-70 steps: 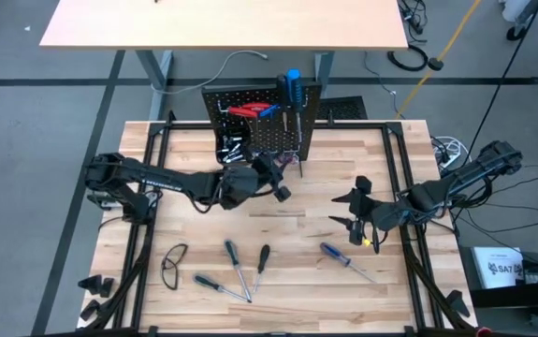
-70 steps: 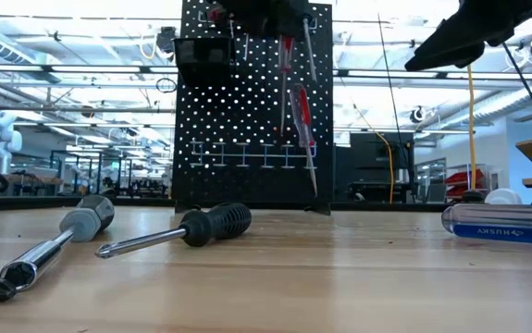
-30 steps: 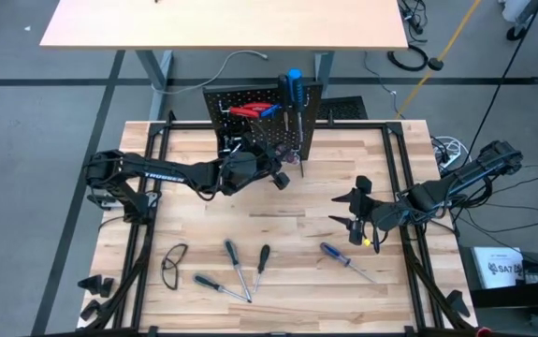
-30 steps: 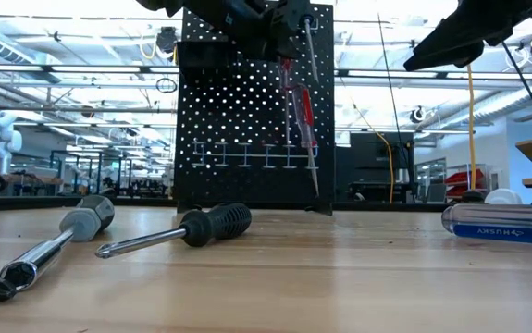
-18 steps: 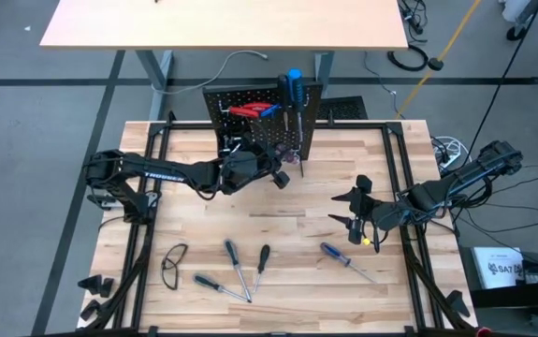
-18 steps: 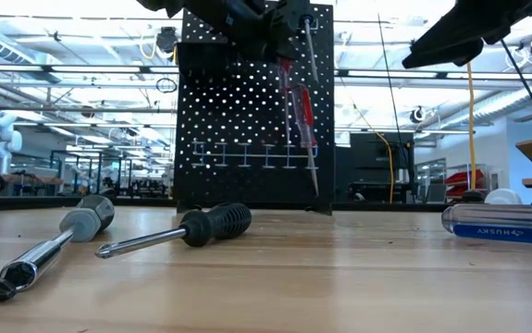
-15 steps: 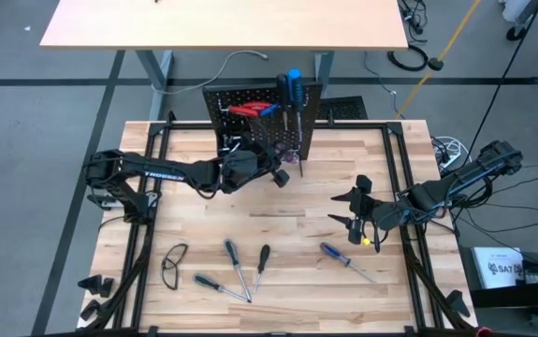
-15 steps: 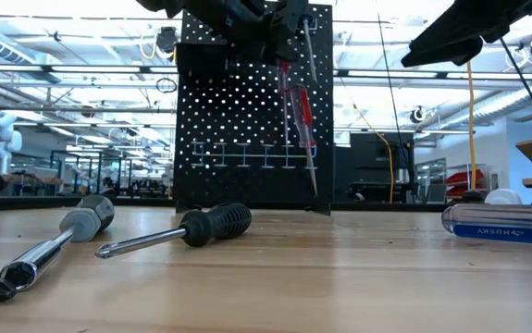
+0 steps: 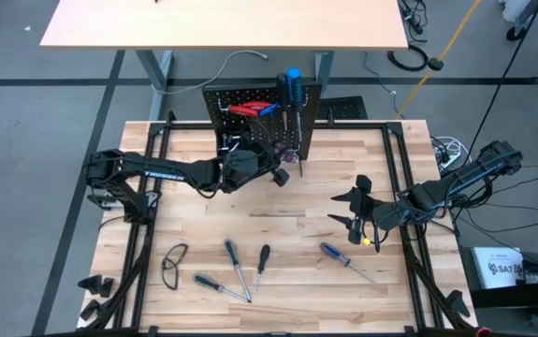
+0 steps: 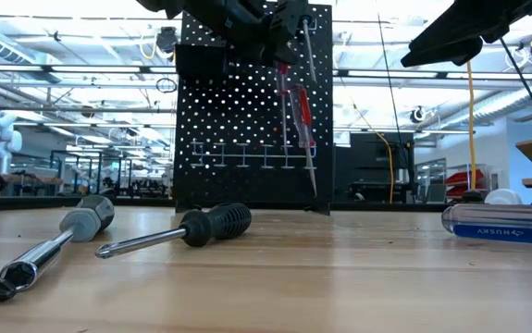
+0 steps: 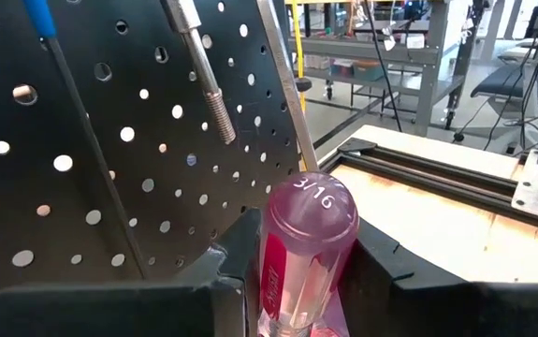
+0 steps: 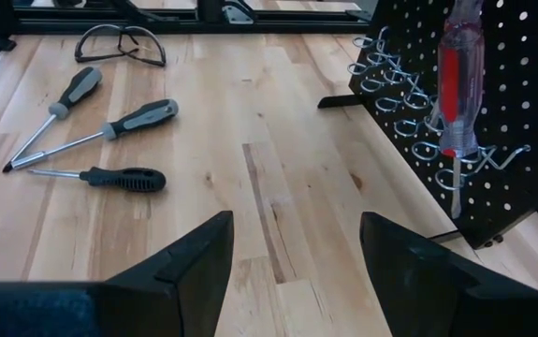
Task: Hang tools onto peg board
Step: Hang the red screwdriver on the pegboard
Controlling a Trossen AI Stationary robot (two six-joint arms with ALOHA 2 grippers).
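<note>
The left gripper (image 9: 273,171) is now sitting right up against the front of the peg board (image 9: 250,131), having come in from a spot nearer the middle of the bench (image 9: 278,225) a couple of seconds back; over the last second it is barely moving at all. That is suggesting the approach is finished and the hanging itself is under way, with the tool not yet let go.

The fingers (image 11: 390,262) are clenching a clear red-handled screwdriver (image 11: 308,245), one on each side of the handle, with the butt end poking up above them. In the low view the same screwdriver (image 10: 298,116) is hanging tip down in front of the board's right part, above the row of wire hooks (image 10: 247,153). I cannot tell whether it is already resting on a hook or only carried by the gripper.

The right gripper (image 9: 355,217) is waiting over the right side of the bench, well apart from the board, its fingers (image 12: 194,257) spread and grasping nothing.

Much is remaining: four screwdrivers, including a blue-handled one (image 9: 336,256) and a black-handled one (image 10: 212,224), are lying along the near part of the bench, beside a pair of safety glasses (image 9: 173,262). Red pliers (image 9: 245,110) and a blue-handled driver (image 9: 292,86) are already up on the board.
</note>
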